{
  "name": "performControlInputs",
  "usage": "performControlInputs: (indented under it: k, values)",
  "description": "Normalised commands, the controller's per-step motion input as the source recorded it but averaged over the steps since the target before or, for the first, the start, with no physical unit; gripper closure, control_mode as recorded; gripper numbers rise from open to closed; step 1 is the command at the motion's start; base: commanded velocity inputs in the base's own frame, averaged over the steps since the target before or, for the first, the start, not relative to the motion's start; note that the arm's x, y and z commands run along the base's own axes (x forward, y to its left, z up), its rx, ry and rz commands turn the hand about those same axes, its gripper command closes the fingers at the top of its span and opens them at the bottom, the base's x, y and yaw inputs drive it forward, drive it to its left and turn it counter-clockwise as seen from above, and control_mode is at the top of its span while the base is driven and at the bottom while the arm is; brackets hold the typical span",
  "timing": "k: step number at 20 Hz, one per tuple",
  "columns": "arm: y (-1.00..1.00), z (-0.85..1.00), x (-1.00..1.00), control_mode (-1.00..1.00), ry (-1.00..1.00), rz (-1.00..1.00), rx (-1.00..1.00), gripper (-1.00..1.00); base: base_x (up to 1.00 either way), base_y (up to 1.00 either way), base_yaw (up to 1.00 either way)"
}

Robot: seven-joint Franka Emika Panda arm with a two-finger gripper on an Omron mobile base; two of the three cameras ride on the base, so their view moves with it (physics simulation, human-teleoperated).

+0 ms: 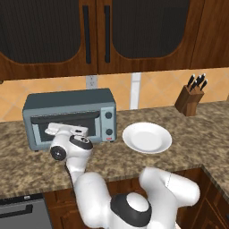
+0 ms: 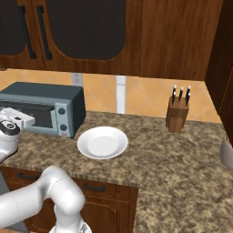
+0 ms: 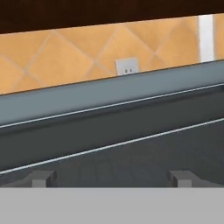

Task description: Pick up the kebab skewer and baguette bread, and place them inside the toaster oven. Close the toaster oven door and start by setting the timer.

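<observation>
The blue-grey toaster oven (image 1: 69,100) (image 2: 43,93) (image 3: 109,94) stands on the counter at the back left. Its door (image 1: 40,127) (image 3: 131,159) stands upright against the front, dark glass facing me. My gripper (image 1: 62,129) (image 2: 27,119) (image 3: 111,178) hovers just in front of the door's upper part, open, fingertips (image 3: 40,178) wide apart with nothing between them. Two round knobs (image 1: 108,115) (image 2: 62,111) sit on the right side panel. The kebab skewer and the baguette bread are out of view.
An empty white plate (image 1: 147,137) (image 2: 102,142) lies right of the oven. A knife block (image 1: 191,99) (image 2: 177,113) stands at the back right. A wall socket (image 1: 91,82) (image 3: 127,66) sits behind the oven, under dark cabinets.
</observation>
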Motion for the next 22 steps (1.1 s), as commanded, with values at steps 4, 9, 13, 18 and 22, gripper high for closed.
performControlInputs:
  k: [4,9,13,18,22]
  values:
    - [-0.54,0.19,-0.61,-1.00,0.00,-0.02,0.00,-1.00,0.00,0.00,0.00]
    - [-0.73,0.23,-0.22,-1.00,0.01,-0.07,0.00,-1.00,0.00,0.00,0.00]
    - [-0.78,0.23,0.00,-1.00,0.05,-0.09,0.00,-1.00,0.00,0.00,0.00]
    - [-0.75,0.03,-0.14,-1.00,0.03,-0.02,0.00,-1.00,0.00,0.00,0.00]
    - [-0.71,0.00,-0.33,-1.00,0.01,0.00,0.00,-1.00,0.00,0.00,0.00]
